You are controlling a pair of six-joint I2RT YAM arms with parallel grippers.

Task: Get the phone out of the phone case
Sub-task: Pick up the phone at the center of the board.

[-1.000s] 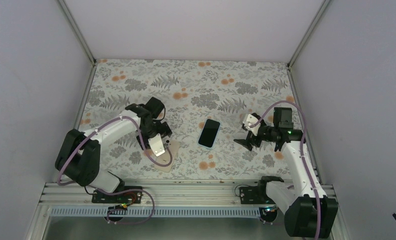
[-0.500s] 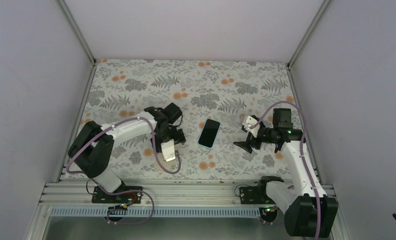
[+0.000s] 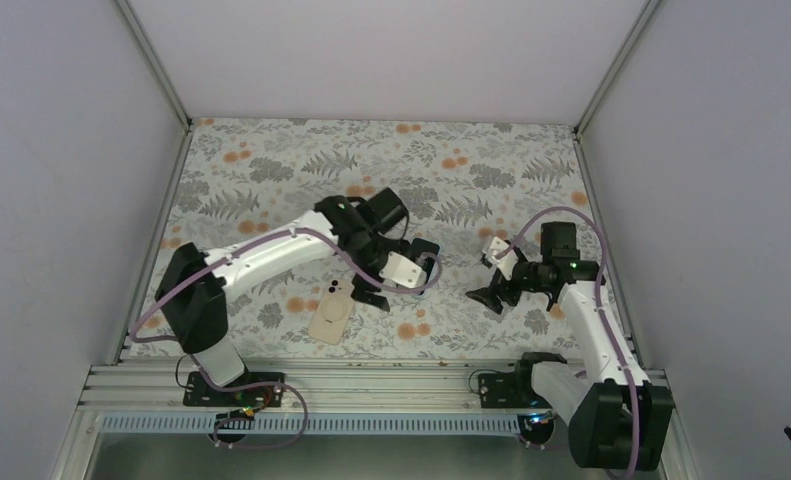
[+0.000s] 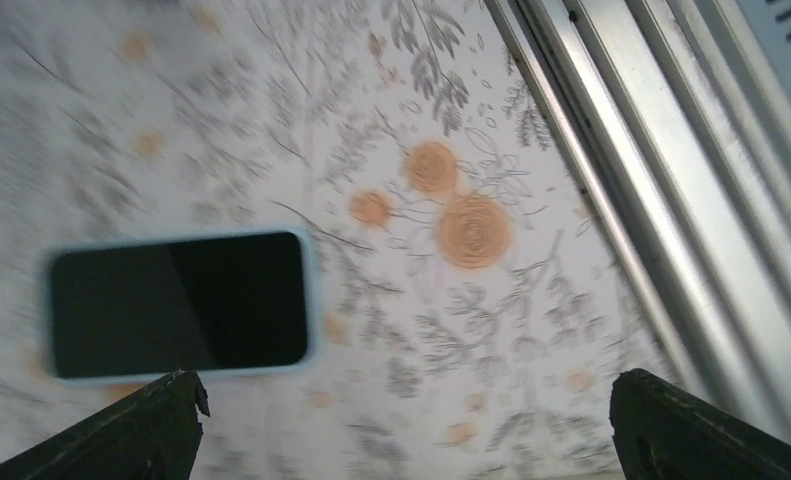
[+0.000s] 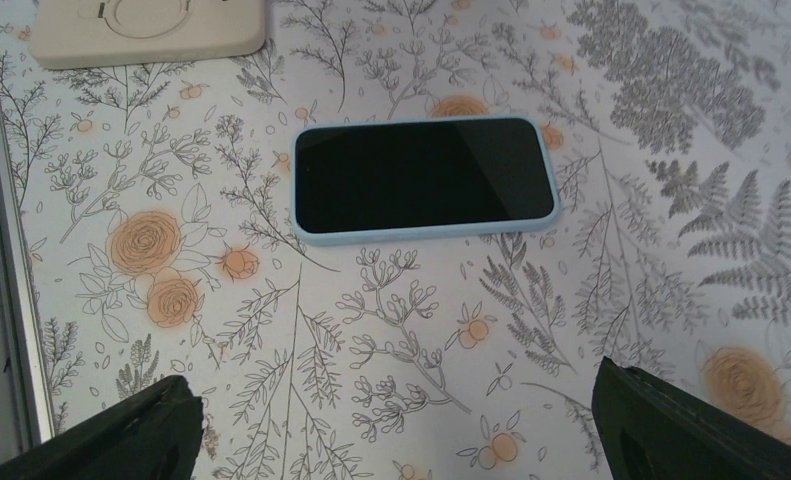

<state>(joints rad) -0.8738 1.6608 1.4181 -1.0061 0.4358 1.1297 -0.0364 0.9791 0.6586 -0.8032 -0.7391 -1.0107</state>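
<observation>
Left gripper (image 3: 399, 272) swings across to above black phone (image 5: 423, 175) in light-blue case (image 5: 421, 237), jaws apart, right gripper (image 3: 491, 272) at its three o'clock, likewise apart

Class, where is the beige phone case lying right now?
In the top view, the beige phone case lies flat on the floral table, left of centre near its front edge, just left of the left gripper.

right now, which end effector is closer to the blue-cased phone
Left. The left end effector hovers over the phone; the right end effector sits off to its right, apart.
</observation>
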